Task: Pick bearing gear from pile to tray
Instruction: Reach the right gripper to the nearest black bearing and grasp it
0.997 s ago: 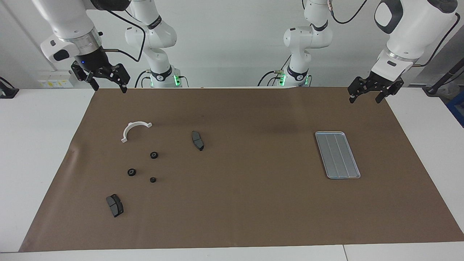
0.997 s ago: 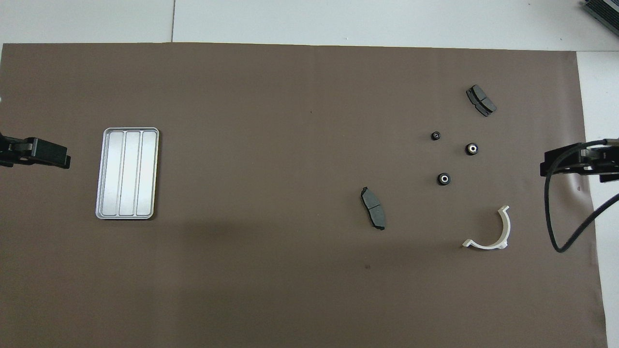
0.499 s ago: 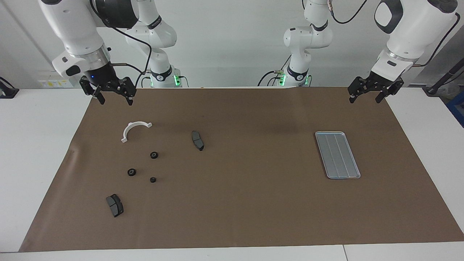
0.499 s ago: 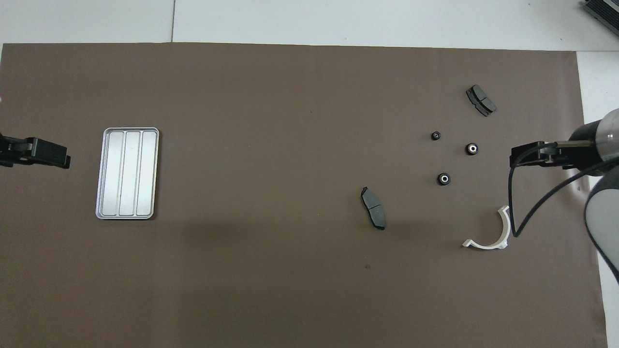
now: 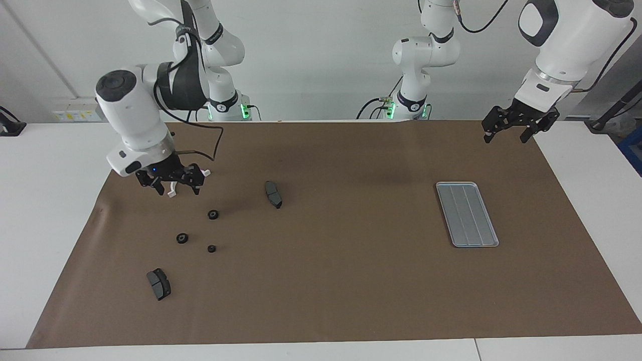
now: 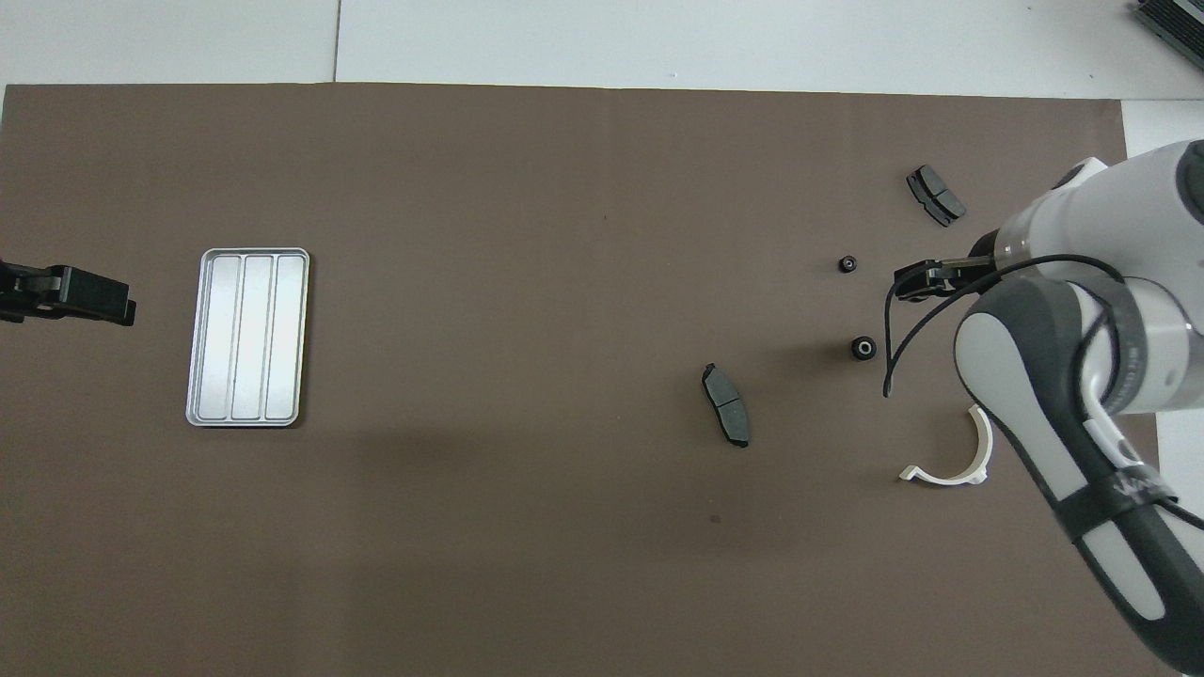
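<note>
Facing view: the tray lies bare toward the left arm's end of the table – nothing delivered, so the whole transfer is outstanding. The pile sits toward the right arm's end: 3 small black round pieces, judged to be the bearing gears, all on the brown mat. The right end effector, fingers apart and holding nothing, hangs low over the round pieces and, in this view, largely hides the white half-ring bracket. The left end effector, fingers apart and empty, waits raised over the mat's edge, nearer the robots than the tray. 1 dark brake pad lies beside the pile toward the tray; a second brake pad lies farthest from the robots.

Overhead view: the right end effector covers 1 round piece; 2 show. Judgement – approach stage only; grasp, carry and release remain. The bracket and the trailing black cable crowd the pick zone; the route to the tray passes the brake pad
</note>
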Robot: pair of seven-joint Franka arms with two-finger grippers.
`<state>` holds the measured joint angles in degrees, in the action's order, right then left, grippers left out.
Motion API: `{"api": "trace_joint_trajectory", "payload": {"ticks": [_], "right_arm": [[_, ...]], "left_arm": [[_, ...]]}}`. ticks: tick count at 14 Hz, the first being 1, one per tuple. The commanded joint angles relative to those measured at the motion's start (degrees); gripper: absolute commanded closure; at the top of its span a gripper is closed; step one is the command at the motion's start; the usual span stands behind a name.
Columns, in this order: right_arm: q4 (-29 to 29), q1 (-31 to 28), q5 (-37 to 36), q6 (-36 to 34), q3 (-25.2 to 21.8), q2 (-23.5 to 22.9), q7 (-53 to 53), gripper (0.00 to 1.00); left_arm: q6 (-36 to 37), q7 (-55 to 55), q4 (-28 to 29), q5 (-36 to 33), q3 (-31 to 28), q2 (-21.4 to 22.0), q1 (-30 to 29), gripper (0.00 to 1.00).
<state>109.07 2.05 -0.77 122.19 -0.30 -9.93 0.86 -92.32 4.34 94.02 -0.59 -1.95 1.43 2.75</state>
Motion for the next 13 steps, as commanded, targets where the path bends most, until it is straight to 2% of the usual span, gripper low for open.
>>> {"api": "trace_joint_trajectory", "payload": {"ticks": [1, 8, 13], "right_arm": [[8.42, 1.03, 1.12, 10.58, 0.21, 0.09, -2.79, 0.00], [17.92, 1.21, 1.12, 20.01, 0.29, -0.09, -9.72, 0.00], [20.57, 1.21, 1.21, 23.62, 0.30, -0.09, -13.78, 0.00]], "left_arm": [[-1.02, -0.21, 1.52, 0.41, -0.33, 1.47, 0.59, 0.00], [-0.50, -0.12, 1.60, 0.41, -0.60, 1.55, -0.29, 0.00], [-0.06, -0.21, 1.60, 0.41, -0.51, 1.64, -0.03, 0.00]]}}
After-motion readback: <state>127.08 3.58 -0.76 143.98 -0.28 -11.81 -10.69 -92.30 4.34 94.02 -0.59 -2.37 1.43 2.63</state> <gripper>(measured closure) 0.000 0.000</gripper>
